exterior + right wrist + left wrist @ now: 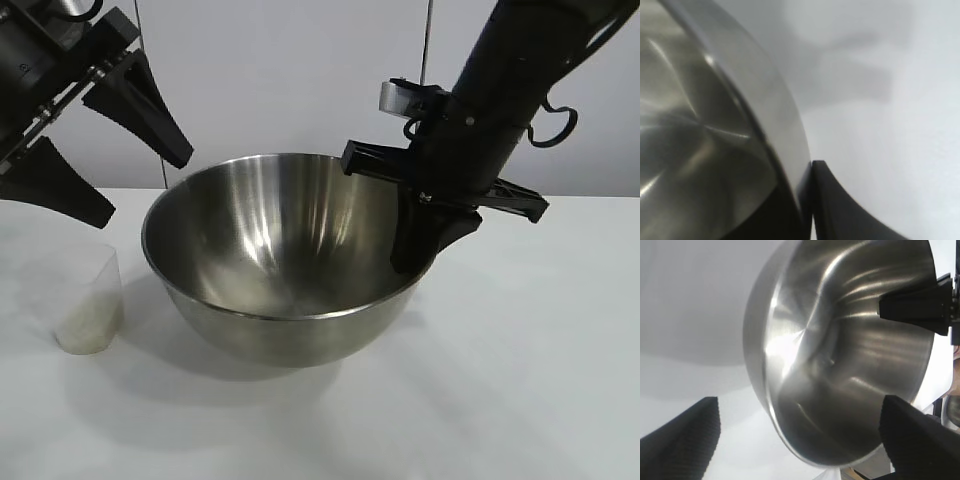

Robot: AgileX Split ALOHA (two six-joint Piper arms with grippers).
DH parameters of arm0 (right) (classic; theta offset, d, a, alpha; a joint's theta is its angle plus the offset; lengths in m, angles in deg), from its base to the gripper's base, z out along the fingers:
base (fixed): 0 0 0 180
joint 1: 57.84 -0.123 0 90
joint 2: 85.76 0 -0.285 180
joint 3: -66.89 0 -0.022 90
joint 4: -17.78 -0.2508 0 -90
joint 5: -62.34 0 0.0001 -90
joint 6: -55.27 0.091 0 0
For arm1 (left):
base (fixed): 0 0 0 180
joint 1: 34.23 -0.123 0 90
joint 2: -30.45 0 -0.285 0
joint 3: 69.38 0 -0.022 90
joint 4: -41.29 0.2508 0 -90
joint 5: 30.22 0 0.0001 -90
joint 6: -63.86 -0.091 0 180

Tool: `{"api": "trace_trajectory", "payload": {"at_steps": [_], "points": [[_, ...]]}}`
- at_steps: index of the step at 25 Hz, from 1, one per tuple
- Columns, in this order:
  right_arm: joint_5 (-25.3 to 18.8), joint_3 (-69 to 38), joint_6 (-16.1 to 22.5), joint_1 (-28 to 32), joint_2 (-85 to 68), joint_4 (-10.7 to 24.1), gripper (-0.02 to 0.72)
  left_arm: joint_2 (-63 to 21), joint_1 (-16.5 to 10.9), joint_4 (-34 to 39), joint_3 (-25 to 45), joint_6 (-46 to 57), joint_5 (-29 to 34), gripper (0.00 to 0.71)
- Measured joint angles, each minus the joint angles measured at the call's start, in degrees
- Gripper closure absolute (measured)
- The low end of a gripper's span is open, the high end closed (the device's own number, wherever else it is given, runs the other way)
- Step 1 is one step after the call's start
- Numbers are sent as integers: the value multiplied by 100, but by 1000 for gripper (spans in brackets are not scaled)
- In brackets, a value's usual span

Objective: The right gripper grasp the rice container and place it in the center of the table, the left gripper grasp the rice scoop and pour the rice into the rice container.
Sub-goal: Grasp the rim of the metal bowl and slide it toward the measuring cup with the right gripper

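Right hand (420, 245): clamped on the rice container (285, 255) rim, one finger inside, one outside
Rice container: mid-table (520, 380)
Left hand (105, 160): spread wide, empty, above the rice scoop (88, 300)
Rice scoop: near the table's left edge; rice (88, 325) inside

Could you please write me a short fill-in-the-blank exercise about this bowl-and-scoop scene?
1. The right gripper is shut on the ____ of the rice container.
2. The left gripper hangs with its fingers ____.
3. The rice lies inside the rice ____.
4. The rice scoop stands on the table, on the ____ gripper's side of the container.

Missing words: rim; open; scoop; left
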State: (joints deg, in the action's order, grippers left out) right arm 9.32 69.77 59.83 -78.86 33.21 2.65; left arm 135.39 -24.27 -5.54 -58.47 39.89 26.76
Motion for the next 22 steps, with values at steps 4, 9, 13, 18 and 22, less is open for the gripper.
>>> {"api": "trace_trajectory", "payload": {"at_steps": [4,9,13,18,22], "points": [[-82,247,176,-55,299,7,685,0,0,0,0,0,-6,87],[-35,277,246,-55,681,-156,685,0,0,0,0,0,-6,87],[63,279,253,-55,700,-198,685,0,0,0,0,0,-6,87],[459,284,253,-55,694,-315,585,0,0,0,0,0,-6,87],[573,295,229,-55,688,-386,393,0,0,0,0,0,-10,87]]}}
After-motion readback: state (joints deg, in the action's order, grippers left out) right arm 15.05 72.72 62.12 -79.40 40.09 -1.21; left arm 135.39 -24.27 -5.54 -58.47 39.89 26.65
